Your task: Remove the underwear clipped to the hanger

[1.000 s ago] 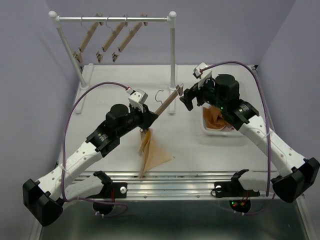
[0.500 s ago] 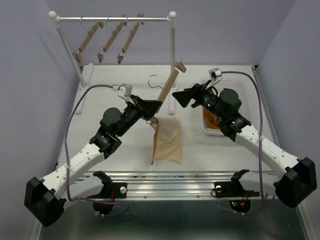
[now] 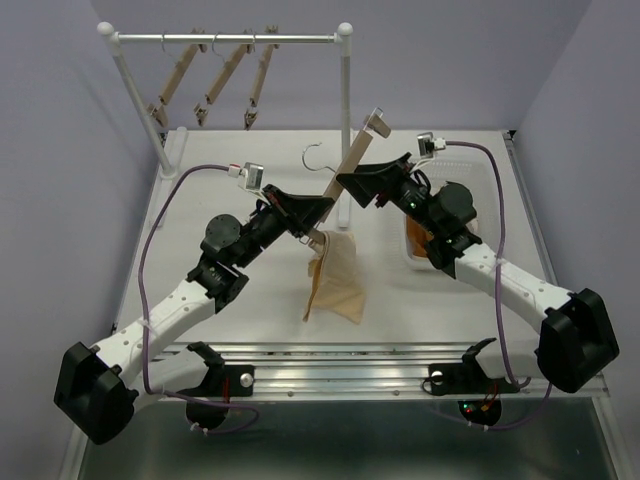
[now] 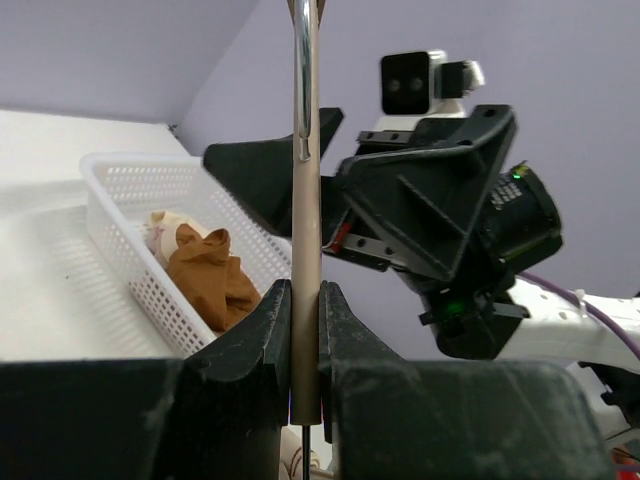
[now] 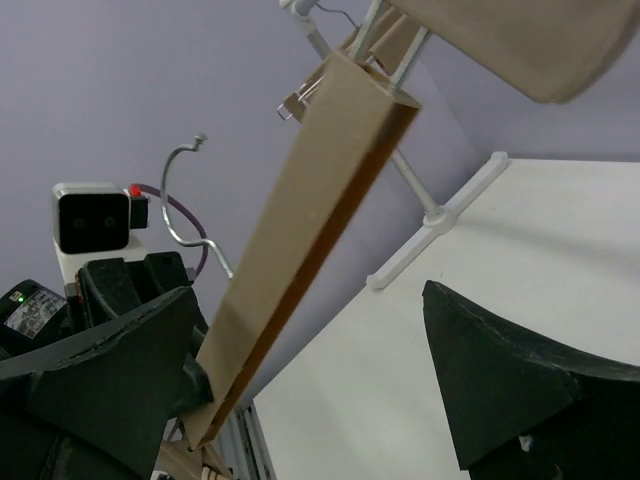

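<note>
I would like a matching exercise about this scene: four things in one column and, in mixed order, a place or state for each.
Things:
1. cream underwear
2. rust-brown underwear
3. left gripper
4. right gripper

Place or state:
A. open
B. in the white basket
C. hanging from the hanger
D. shut on the hanger

Pairs: 1-C, 2-B, 3-D, 4-A

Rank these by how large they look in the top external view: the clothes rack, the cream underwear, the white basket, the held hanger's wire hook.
1. clothes rack, largest.
2 and 3. cream underwear and white basket: unsure, since the right arm hides much of the basket.
4. wire hook, smallest.
</note>
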`<action>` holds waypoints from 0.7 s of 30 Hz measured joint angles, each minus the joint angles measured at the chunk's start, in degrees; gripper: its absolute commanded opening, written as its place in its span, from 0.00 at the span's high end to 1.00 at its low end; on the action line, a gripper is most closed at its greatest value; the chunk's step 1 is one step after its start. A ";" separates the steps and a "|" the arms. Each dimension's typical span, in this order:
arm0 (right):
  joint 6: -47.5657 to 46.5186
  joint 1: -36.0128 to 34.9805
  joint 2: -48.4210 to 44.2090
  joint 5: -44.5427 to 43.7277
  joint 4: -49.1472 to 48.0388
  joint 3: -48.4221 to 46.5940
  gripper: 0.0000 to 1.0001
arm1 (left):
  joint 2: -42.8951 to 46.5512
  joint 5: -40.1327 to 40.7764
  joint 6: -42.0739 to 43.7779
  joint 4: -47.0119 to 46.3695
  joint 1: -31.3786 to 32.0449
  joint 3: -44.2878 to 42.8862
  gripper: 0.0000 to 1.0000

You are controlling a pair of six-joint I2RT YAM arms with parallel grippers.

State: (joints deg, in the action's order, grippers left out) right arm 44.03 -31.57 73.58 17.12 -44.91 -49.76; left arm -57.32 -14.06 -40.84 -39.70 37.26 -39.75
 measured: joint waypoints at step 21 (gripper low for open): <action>8.83 0.00 6.95 6.40 -12.94 -3.80 0.99 | -1.31 -3.85 -1.36 -5.81 -0.98 0.79 0.32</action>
State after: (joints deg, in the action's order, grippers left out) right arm 52.86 -31.57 80.53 23.53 -57.84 -53.56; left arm -58.63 -17.91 -42.19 -45.52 36.27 -38.96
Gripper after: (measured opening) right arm 0.341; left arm 0.277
